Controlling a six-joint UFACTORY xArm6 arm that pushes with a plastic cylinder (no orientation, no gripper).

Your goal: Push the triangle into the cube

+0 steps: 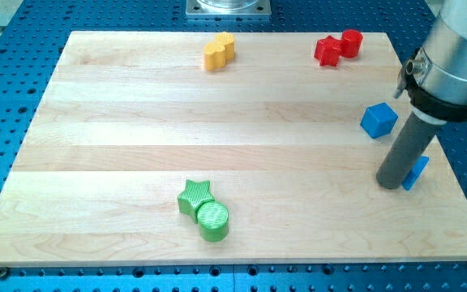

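Observation:
A blue cube (pixel 378 120) sits near the board's right edge. A blue triangle (pixel 417 171) lies below and to the right of it, mostly hidden behind my rod. My tip (pixel 389 184) rests on the board touching the triangle's left side, below the cube and apart from it.
Two yellow blocks (pixel 218 51) sit together at the view's top centre. A red star-like block (pixel 327 51) and a red cylinder (pixel 351 42) touch at the top right. A green star (pixel 195 196) and a green cylinder (pixel 213 221) touch at the bottom centre. The board's right edge (pixel 452 174) is close to the triangle.

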